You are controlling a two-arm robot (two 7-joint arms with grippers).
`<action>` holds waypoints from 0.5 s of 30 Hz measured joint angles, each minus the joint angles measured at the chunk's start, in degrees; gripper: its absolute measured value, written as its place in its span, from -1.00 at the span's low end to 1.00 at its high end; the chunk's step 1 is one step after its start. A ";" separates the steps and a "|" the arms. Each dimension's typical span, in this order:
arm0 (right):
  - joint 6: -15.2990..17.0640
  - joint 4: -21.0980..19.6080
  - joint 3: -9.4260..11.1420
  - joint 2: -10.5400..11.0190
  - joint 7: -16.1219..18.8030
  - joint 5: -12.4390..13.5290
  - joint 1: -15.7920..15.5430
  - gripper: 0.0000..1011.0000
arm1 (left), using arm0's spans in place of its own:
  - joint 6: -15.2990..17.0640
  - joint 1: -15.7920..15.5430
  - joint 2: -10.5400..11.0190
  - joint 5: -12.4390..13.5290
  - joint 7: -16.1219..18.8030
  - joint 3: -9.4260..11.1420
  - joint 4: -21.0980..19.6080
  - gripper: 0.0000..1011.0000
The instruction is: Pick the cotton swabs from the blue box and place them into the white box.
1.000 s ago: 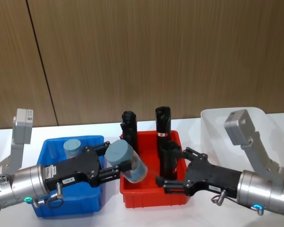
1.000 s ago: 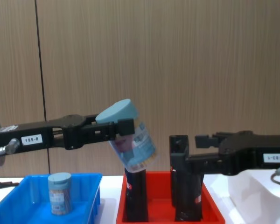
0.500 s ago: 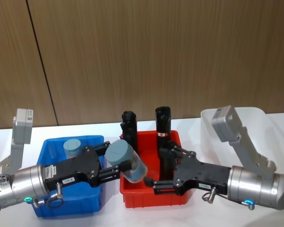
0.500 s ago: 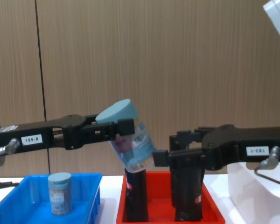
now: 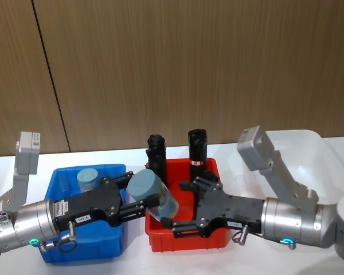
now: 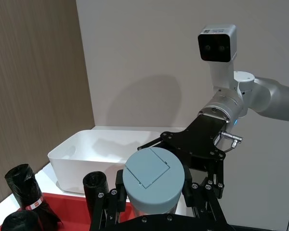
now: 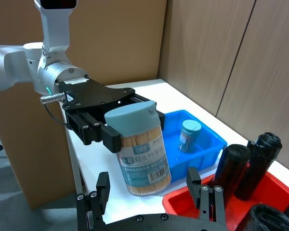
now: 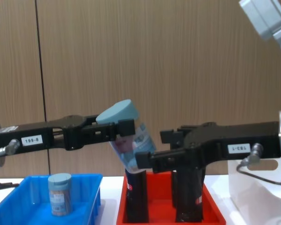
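Blue-lidded swab jar (image 5: 155, 197) hangs tilted over the seam between the blue box (image 5: 86, 249) and the red tray (image 5: 183, 240). My left gripper (image 5: 140, 195) has it clamped just below the lid; the tag (image 8: 32, 139) on that gripper reads 199-8. My right gripper (image 5: 180, 207) is spread wide, fingers either side of the jar's base; contact I can't judge. The jar's label carries a barcode (image 7: 147, 174). A second jar (image 5: 87, 179) stands in the blue box. The white box (image 5: 324, 166) sits far right.
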 joint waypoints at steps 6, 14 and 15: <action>0.04 0.94 -0.84 -0.81 0.48 -1.01 1.06 0.98 | 0.00 0.00 0.00 0.00 0.00 0.00 0.00 0.30; -0.17 2.61 -1.88 -1.95 0.93 -2.20 2.54 0.98 | 0.00 0.00 0.00 0.00 0.00 0.00 0.00 0.30; -0.19 2.80 -1.98 -2.06 0.96 -2.29 2.69 0.98 | 0.00 0.00 0.00 0.00 0.00 0.00 0.00 0.30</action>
